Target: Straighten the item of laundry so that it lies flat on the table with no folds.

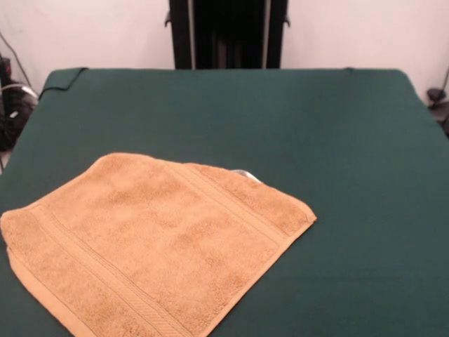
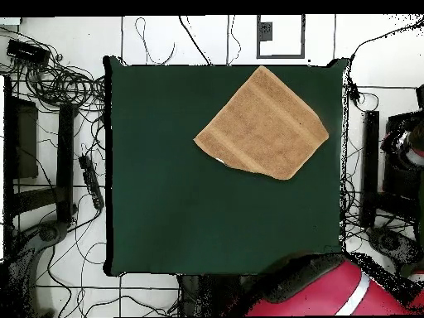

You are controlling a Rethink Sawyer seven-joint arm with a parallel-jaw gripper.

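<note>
The orange-tan towel (image 1: 154,246) lies spread out on the dark green table (image 1: 295,119), turned cornerwise, at the near left in the front view. Its woven border bands run along two opposite sides. A bit of a shiny, silvery object peeks out from under its far edge. In the overhead view the towel (image 2: 263,124) sits at the upper right of the table (image 2: 182,207), with one corner at the table's top edge. I see no fold on it. The gripper shows only at the right edge of the overhead view.
The black pedestal (image 1: 228,34) stands behind the table's far edge. The drawn-back red arm (image 2: 331,294) lies past the table's bottom right edge in the overhead view. Cables (image 2: 58,83) and dark gear lie on the floor around the table.
</note>
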